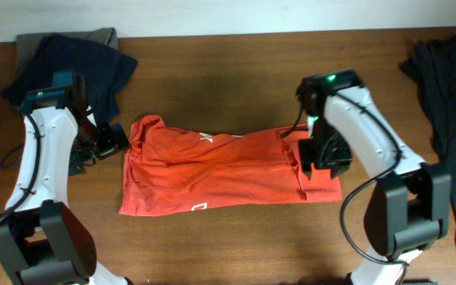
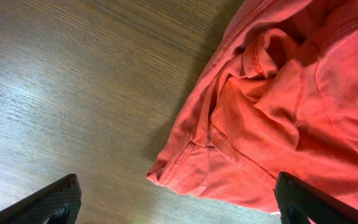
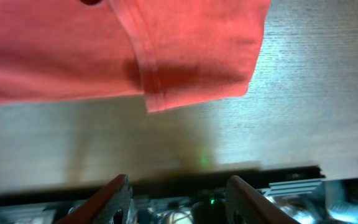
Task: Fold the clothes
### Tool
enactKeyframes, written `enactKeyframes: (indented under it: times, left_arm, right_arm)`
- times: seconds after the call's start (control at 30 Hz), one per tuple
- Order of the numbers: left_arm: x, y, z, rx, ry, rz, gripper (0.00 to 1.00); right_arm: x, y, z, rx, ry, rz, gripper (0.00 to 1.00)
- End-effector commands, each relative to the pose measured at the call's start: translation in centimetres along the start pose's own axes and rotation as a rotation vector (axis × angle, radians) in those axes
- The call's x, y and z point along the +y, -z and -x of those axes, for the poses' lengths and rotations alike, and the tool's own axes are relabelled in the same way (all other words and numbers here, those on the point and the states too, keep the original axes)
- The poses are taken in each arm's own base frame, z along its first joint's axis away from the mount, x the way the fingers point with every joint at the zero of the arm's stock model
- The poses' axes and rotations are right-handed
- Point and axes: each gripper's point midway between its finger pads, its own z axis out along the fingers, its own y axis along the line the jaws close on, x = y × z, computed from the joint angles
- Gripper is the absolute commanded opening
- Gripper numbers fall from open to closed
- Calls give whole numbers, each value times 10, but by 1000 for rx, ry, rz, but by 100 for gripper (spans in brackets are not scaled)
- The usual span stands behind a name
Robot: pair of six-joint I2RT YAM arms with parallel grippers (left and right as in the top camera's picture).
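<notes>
Red-orange cotton T-shirt (image 1: 212, 170) crumpled on brown wooden table (image 1: 236, 63), long axis arm to arm | my left tool (image 2: 179, 198) wide open, empty, just off its left end | my right tool (image 3: 178, 193) part open, empty, over its right hem

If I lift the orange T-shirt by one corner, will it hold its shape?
Probably not: the orange T-shirt lies in soft creases and bunched folds, so it should drape limply and unfold. It looks like thin cloth, so likely light. Pushed, it would probably bunch up rather than slide whole across the wooden table.
</notes>
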Motion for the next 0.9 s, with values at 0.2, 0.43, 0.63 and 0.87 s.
enactKeyframes:
  times: [0.2,0.43,0.63,0.87]
  left_arm:
    - [4,-3,-1,9,-3,11,99]
    - [4,-3,-1,9,-3,11,99]
    - [4,-3,-1,9,-3,11,99]
    - [4,-3,-2,16,-3,13,99]
  right_arm:
    - [7,-47,2,-33,-18,-81,44]
    - [16,-68,-1,-24,-1,-57,41]
    - [26,-69,-1,-43,39,-64,42]
    - [29,-72,3,-72,55,-86,49]
